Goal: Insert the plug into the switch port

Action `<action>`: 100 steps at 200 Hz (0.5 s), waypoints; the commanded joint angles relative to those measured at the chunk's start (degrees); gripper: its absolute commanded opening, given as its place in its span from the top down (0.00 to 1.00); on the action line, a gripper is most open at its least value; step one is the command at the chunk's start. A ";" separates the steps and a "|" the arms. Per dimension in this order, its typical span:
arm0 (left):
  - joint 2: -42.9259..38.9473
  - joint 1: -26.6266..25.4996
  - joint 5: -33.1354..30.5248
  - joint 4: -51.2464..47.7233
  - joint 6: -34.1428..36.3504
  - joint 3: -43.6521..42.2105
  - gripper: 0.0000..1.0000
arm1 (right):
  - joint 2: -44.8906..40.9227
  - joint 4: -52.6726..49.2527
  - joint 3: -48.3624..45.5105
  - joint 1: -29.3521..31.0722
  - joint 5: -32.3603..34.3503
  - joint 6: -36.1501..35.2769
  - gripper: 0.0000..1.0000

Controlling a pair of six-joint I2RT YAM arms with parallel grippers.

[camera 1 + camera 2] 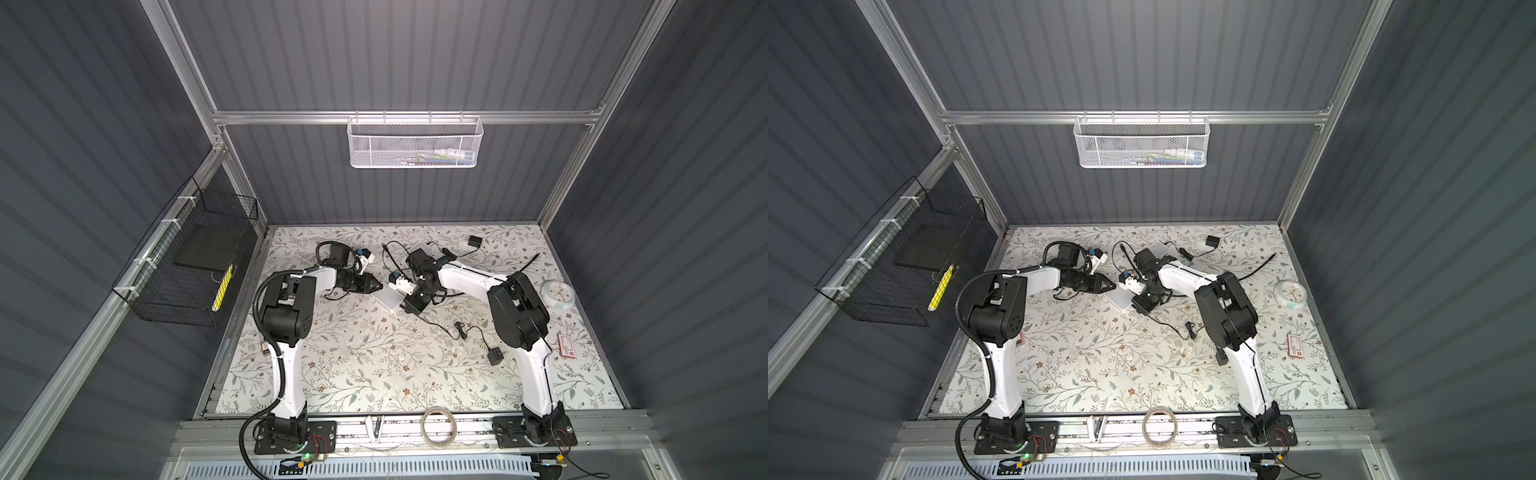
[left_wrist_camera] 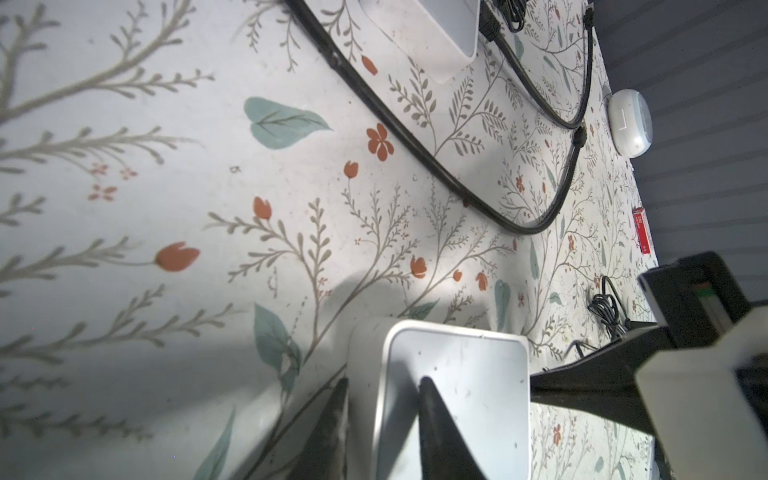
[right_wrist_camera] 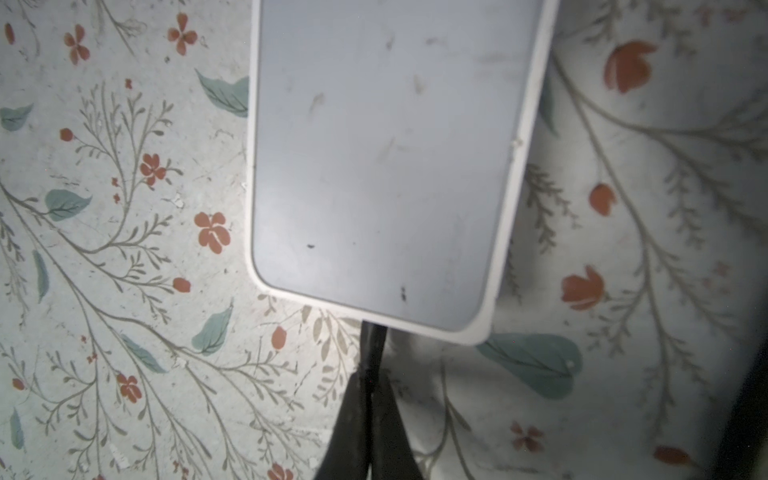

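The switch (image 1: 388, 298) is a flat white box with a grey top, lying mid-table in both top views (image 1: 1118, 297). My left gripper (image 2: 382, 395) is closing on one edge of the switch (image 2: 469, 374), with one finger outside the side wall and the other on the top. It reaches in from the left (image 1: 379, 287). My right gripper (image 3: 368, 374) is shut on the black plug (image 3: 374, 338), whose tip meets the switch's (image 3: 382, 166) near edge. The port itself is hidden under that edge. The plug's cable trails off behind the right gripper (image 1: 405, 306).
A second white box (image 1: 424, 249) and a black adapter (image 1: 473, 241) lie at the back among loose cables. Another adapter (image 1: 495, 356) sits by the right arm, with a round clock (image 1: 559, 293) and a red card (image 1: 566, 345) at the right edge. A tape roll (image 1: 438, 426) rests on the front rail.
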 commanded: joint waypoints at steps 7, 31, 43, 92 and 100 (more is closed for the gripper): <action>3.56 -4.32 4.68 -5.72 0.67 -2.35 0.72 | 1.24 7.11 3.38 0.05 0.99 0.09 1.00; 3.53 -4.83 5.37 -5.70 1.15 -2.63 0.73 | 1.48 6.86 4.30 -0.04 0.75 -0.55 1.00; 3.68 -5.02 5.74 -5.67 1.36 -2.69 0.73 | 1.55 6.63 4.63 -0.02 0.49 -1.01 1.00; 3.91 -5.90 6.64 -5.00 0.95 -3.39 0.74 | 0.94 7.18 4.90 -0.29 1.25 0.23 1.00; 3.84 -5.95 6.75 -4.79 0.79 -3.49 0.74 | 0.94 7.51 4.83 -0.29 1.09 0.67 1.00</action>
